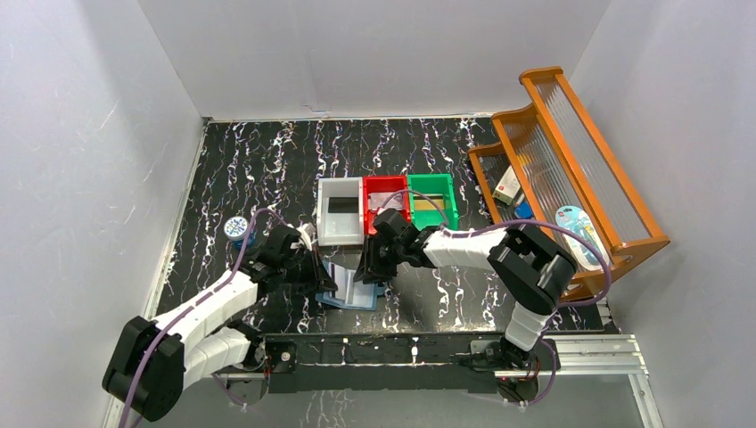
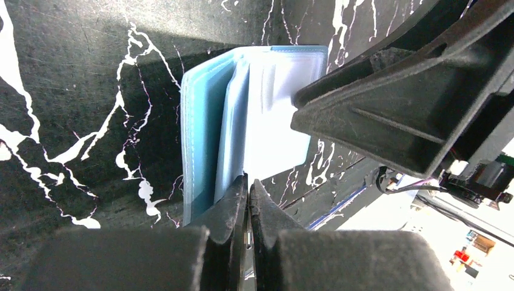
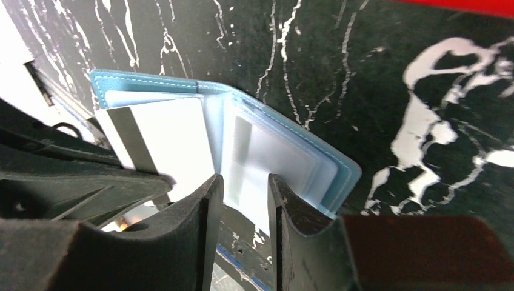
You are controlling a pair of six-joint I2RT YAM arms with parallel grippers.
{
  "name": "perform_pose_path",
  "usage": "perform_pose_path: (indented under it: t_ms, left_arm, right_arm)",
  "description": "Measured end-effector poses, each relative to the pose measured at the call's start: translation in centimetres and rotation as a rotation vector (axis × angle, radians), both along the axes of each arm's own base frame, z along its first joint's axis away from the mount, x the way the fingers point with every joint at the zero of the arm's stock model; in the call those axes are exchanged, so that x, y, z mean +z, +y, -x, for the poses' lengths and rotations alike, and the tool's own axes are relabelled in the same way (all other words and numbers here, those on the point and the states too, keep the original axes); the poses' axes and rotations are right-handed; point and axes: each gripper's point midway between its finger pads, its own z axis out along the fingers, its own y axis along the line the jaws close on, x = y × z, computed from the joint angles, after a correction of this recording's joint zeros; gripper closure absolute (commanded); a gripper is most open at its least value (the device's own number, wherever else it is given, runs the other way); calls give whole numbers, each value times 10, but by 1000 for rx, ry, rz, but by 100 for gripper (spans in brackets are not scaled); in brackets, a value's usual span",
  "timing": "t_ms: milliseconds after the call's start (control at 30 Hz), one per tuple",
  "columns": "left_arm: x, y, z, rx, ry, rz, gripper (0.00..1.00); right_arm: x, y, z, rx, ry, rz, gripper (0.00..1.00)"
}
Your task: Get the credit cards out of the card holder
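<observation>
Down on the bench [image 1: 267, 160], seen from above, the card holder [image 1: 349, 292] lies open near the front edge, between the two arms. The left gripper [image 1: 317, 278] meets it from one side and the right gripper [image 1: 369, 267] from the other, both low over it.

From the left wrist, the fingers [image 2: 233, 203] are clenched tip to tip on a pale card. That reads to me as the pulling hold, and it should stay firm as it draws the card out.

From the right wrist, the fingers [image 3: 209, 200] stand apart and grasp nothing, straddling a clear pocket. That pale card [image 3: 170, 130], with a dark stripe, pokes out of the half just beside them. I'd say the pull is the step in hand. To do it well, the left fingers should stay closed on that card and draw it out flat along the pocket's opening. Tilting it upward risks dragging the whole holder along.
</observation>
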Motion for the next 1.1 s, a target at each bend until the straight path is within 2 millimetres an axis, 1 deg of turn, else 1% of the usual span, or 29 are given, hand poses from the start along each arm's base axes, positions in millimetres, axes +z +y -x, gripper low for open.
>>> perform_pose_path:
  t_ms: [100, 200, 267, 367, 433, 533, 667, 767, 867, 933, 1033, 1100]
  left_arm:
    - [7, 1, -1, -1, -23, 2, 100]
    - [22, 0, -6, -4, -70, 11, 100]
    - [35, -1, -12, -7, -107, 16, 100]
    - [59, -3, -21, -7, -183, 36, 100]
    - [69, -4, -24, -6, -217, 48, 100]
    - [73, -4, -25, -6, -232, 55, 100]
    - [74, -5, -25, -6, -236, 61, 100]
    - [76, -7, -26, -2, -239, 73, 100]
    - [82, -13, -27, -2, -240, 119, 100]
    - [90, -20, -31, -5, -244, 173, 100]
    - [98, -27, -36, -7, -241, 235, 100]
    - [101, -31, -39, -12, -236, 276, 100]
  right_arm:
    - [2, -8, -5, -3, -39, 35, 52]
    - [9, -16, -9, -2, -91, 66, 44]
    - [22, -20, -14, -11, -143, 66, 38]
    - [46, -21, -21, -17, -219, 32, 33]
    - [61, -21, -26, -22, -266, 6, 29]
    - [74, -19, -31, -32, -305, -24, 26]
    - [82, -23, -37, -69, -337, -37, 24]
    - [86, -33, -43, -117, -351, -57, 24]
    - [87, -46, -52, -172, -358, -81, 23]
    - [85, -57, -59, -218, -355, -103, 24]
    - [85, -66, -64, -248, -338, -150, 25]
    - [88, -68, -67, -257, -325, -197, 27]
